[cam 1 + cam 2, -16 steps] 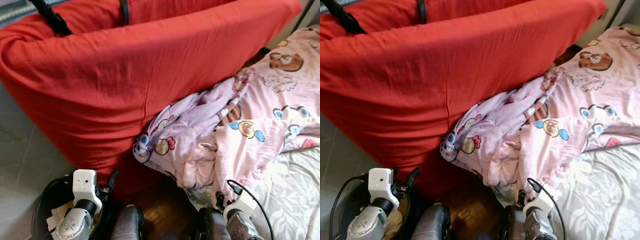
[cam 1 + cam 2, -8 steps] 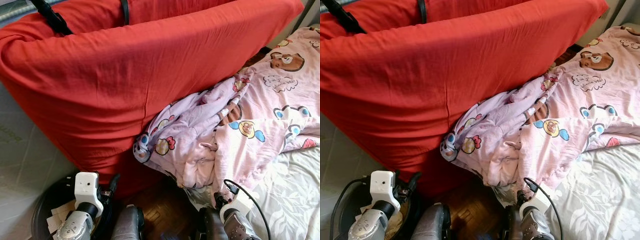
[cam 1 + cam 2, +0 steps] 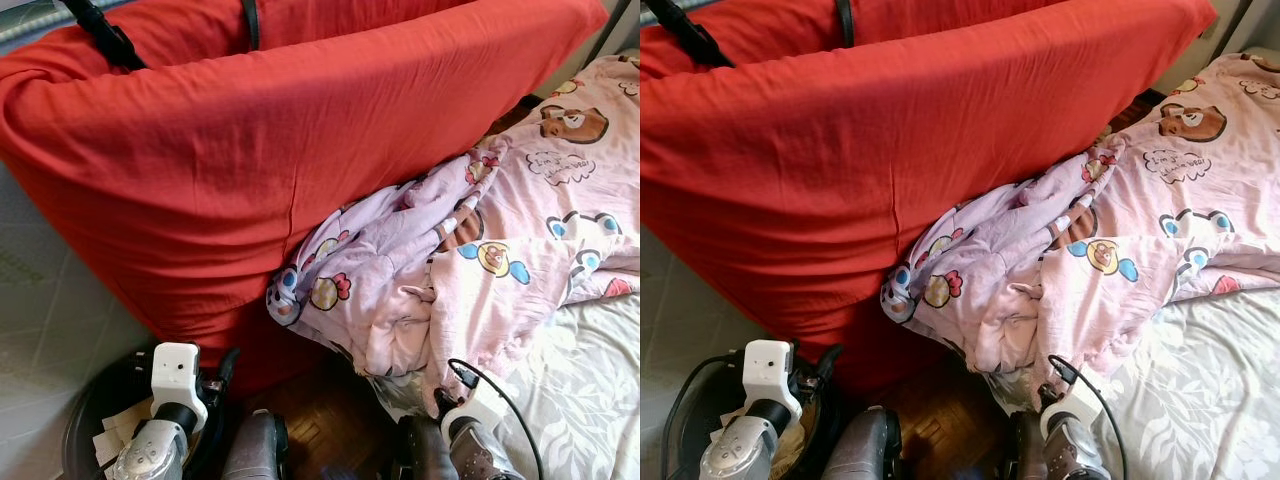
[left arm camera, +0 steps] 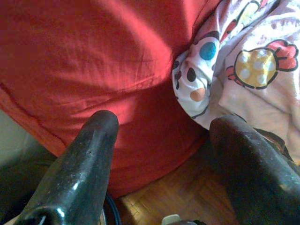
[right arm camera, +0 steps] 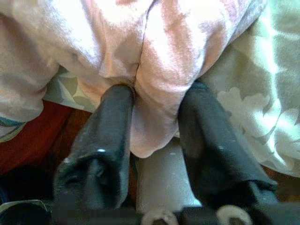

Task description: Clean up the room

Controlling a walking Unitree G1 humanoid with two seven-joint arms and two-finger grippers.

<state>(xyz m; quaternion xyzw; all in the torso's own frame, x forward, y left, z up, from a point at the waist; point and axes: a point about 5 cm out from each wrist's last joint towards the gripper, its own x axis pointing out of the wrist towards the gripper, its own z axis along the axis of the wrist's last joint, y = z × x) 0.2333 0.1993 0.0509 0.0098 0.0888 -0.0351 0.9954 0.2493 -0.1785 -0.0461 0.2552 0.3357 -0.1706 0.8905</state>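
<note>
A large red cushion [image 3: 270, 170] is standing tilted on its edge across the upper part of the head views, with black straps [image 3: 105, 40] crossing its top edge. A pink cartoon-print blanket [image 3: 470, 250] is lying bunched against the cushion's lower right side and spreading over the bed, whose grey leaf-pattern sheet [image 3: 1210, 390] is showing at lower right. The blanket's crumpled corner is hanging over the bed edge above a strip of dark parquet floor [image 3: 330, 430]. The right gripper [image 5: 154, 122] is sitting low at the bed edge; in the right wrist view a fold of the blanket is bulging between its two black fingers [image 5: 105, 140], and both are touching the cloth (jaws clamped on the fold). The left gripper [image 4: 164, 136] is hovering low near the foot of the cushion, jaws apart with nothing between them; red fabric and the blanket's printed corner are lying beyond its fingers [image 4: 79, 164]. At lower left a black round bin [image 3: 95, 420] holding crumpled paper is standing on the floor beside the left arm [image 3: 165, 420], with a pale quilted mattress to its left.
</note>
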